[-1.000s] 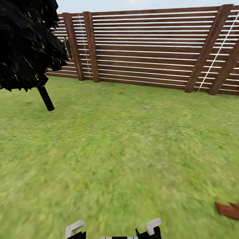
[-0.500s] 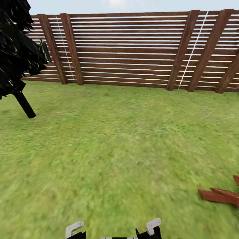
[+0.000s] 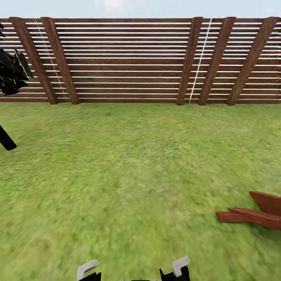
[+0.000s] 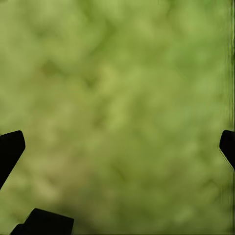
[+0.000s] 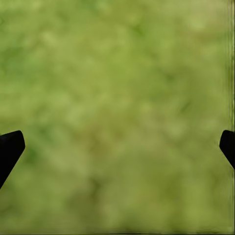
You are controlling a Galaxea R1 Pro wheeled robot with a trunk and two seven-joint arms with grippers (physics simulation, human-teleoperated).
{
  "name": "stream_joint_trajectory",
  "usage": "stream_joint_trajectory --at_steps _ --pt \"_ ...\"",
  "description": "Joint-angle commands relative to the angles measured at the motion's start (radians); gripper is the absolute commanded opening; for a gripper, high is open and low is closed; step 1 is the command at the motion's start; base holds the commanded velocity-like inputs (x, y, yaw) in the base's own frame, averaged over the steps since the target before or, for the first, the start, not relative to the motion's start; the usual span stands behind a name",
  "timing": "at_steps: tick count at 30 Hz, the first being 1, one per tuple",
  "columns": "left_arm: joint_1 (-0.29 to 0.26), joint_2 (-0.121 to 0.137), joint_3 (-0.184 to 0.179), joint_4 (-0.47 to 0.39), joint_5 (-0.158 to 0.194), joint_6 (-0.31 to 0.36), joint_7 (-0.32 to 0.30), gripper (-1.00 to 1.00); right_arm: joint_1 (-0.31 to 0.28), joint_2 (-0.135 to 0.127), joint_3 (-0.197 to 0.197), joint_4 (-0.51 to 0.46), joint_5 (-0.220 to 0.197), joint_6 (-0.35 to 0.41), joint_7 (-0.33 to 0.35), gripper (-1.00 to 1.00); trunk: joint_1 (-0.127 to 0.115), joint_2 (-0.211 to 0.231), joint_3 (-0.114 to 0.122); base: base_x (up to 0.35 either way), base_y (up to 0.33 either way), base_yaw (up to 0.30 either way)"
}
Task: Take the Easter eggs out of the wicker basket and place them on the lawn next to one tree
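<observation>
The eggs, the wicker basket and the pale-trunked tree are out of view. Green lawn [image 3: 132, 168] stretches ahead of me to a brown slat fence [image 3: 128, 62]. In the left wrist view my left gripper [image 4: 120, 144] is open, its dark fingertips [image 4: 11, 149] far apart, with blurred grass and nothing else between them. My right gripper [image 5: 120, 144] is open the same way over bare grass, one fingertip [image 5: 10, 147] showing at each side edge of the frame. Two white arm parts [image 3: 88, 268] poke up at the bottom of the head view.
A dark thin-trunked tree [image 3: 5, 141] with black foliage [image 3: 11, 72] stands at the far left edge. Reddish-brown wooden beams [image 3: 253, 214] lie low on the grass at the right. The fence closes off the far side.
The whole head view has swung to the right: the dark tree has slid toward the left edge and the wooden beams have come further into the picture. The arms keep their pose.
</observation>
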Motion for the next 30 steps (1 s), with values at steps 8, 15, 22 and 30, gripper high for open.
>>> stream_joint_trajectory --at_steps 8,15,22,30 --pt "0.0 0.0 -0.001 -0.003 0.007 0.005 0.004 1.0 -0.001 0.0 0.002 0.001 0.001 -0.003 -0.001 1.0 0.0 0.0 0.006 0.0 0.0 -0.287" --pt "0.0 0.0 -0.001 -0.003 0.007 0.005 0.005 1.0 -0.001 -0.003 0.002 0.001 0.001 -0.002 -0.001 1.0 0.0 0.0 0.011 0.0 0.0 -0.286" --pt "0.0 0.0 -0.001 -0.004 0.007 0.005 0.005 1.0 -0.001 -0.003 0.002 0.001 0.001 -0.002 -0.001 1.0 0.0 0.0 0.017 0.0 0.0 -0.286" --pt "0.0 0.0 -0.001 -0.003 0.007 0.005 0.005 1.0 -0.001 -0.003 0.002 0.001 0.0 -0.003 -0.001 1.0 0.0 0.0 0.023 0.0 0.0 -0.286"
